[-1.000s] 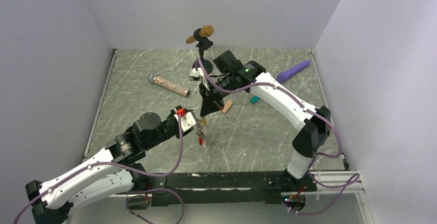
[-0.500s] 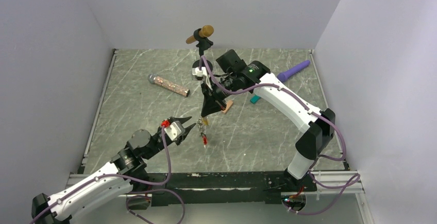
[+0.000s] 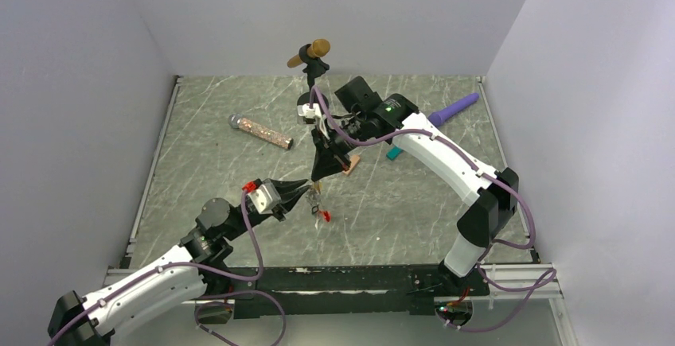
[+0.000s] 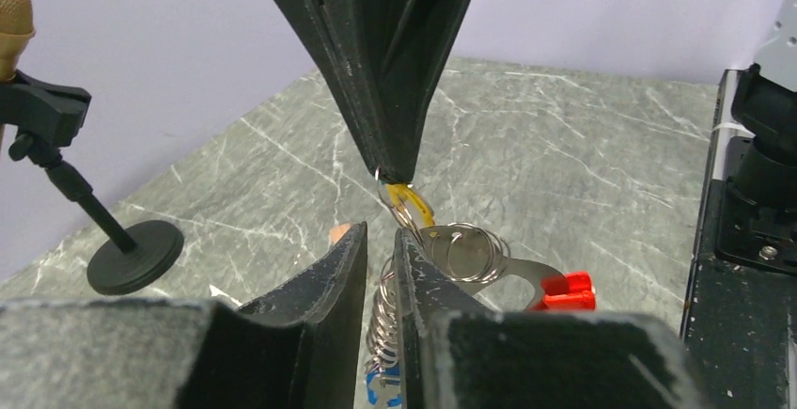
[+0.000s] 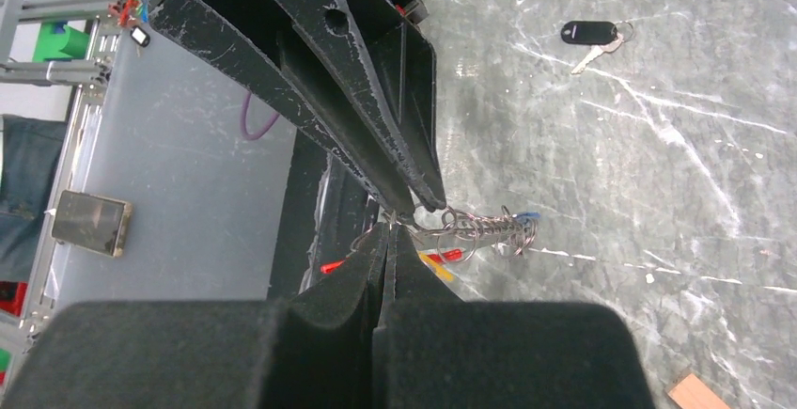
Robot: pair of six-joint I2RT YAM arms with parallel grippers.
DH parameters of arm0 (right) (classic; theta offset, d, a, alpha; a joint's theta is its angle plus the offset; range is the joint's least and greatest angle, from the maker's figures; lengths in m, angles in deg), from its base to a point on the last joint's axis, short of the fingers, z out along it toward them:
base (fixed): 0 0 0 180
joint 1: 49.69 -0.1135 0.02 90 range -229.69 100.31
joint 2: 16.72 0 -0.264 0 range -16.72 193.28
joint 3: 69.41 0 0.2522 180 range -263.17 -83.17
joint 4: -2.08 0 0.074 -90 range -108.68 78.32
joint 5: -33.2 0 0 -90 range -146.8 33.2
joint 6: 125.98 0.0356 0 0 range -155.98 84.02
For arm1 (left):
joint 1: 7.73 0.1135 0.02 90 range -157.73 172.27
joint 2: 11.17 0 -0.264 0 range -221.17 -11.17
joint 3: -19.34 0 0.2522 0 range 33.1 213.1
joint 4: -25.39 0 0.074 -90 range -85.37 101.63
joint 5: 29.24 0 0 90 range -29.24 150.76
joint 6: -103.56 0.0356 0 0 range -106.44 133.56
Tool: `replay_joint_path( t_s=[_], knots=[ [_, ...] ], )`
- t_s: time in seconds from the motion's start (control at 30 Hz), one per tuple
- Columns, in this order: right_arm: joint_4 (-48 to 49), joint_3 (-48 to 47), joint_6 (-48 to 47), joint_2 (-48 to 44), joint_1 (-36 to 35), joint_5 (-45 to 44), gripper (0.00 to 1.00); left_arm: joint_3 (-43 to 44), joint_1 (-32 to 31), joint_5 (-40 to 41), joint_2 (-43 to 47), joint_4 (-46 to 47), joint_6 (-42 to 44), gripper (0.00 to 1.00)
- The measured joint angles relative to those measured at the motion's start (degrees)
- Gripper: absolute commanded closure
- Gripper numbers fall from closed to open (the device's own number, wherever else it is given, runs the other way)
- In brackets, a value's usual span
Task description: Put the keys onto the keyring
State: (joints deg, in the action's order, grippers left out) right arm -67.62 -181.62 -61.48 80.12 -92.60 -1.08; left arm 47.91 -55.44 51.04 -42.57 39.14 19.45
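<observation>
The right end effector points down at a strong slant above the desk, its fingers pressed together on the top loop of the keyring, which hangs free in the air from its tip. Just below that tip sits a yellow-tagged key. Lower down hang a coil of silvery rings, a bit of blue plastic, and, off to one side, the red fob. The left end effector comes in level, just under the right end effector's tip. Its fingers stand only a narrow slot apart. The coil shows in that slot, but I cannot tell whether the fingers pinch it or it merely hangs past them. A black-tagged key lies flat on the desk, well apart from the right end effector. A salmon block lies near the tip, and the microphone stand rises beyond it toward the back wall.
</observation>
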Motion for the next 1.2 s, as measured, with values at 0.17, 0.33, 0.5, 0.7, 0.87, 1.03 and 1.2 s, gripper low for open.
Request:
replay_joint_path(
  t_s=[0.17, 0.33, 0.5, 0.7, 0.87, 1.03, 1.2],
  knots=[
    [-0.07, 0.20, 0.00, -0.09, 0.20, 0.13, 1.00, 0.00, 0.17, -1.97, -0.24, 0.13, -0.81, 0.80],
    [-0.02, 0.39, 0.00, -0.24, 0.52, 0.15, 1.00, 0.00, 0.26, -1.40, 1.66, -2.58, -0.85, 0.77],
    [-0.02, 0.59, 0.02, -0.31, 0.70, 0.15, 1.00, 0.00, 0.55, -0.28, 5.53, -4.90, -1.05, 0.76],
    [-0.04, 0.59, 0.02, -0.31, 0.70, 0.31, 1.00, 0.00, 0.55, -1.09, 4.04, -4.50, -1.68, 0.76],
    [-0.04, 0.59, 0.02, -0.31, 0.74, 0.33, 1.00, 0.00, 0.55, -2.43, 0.66, -4.11, -2.60, 0.76],
    [-0.07, 0.61, 0.02, -0.31, 0.79, 0.33, 1.00, 0.00, 0.55, -2.80, -0.59, -2.89, -3.80, 0.76],
    [-0.04, 0.59, 0.02, -0.31, 0.81, 0.35, 1.00, -0.02, 0.55, -2.95, -0.57, -1.09, -4.74, 0.76]
  ],
)
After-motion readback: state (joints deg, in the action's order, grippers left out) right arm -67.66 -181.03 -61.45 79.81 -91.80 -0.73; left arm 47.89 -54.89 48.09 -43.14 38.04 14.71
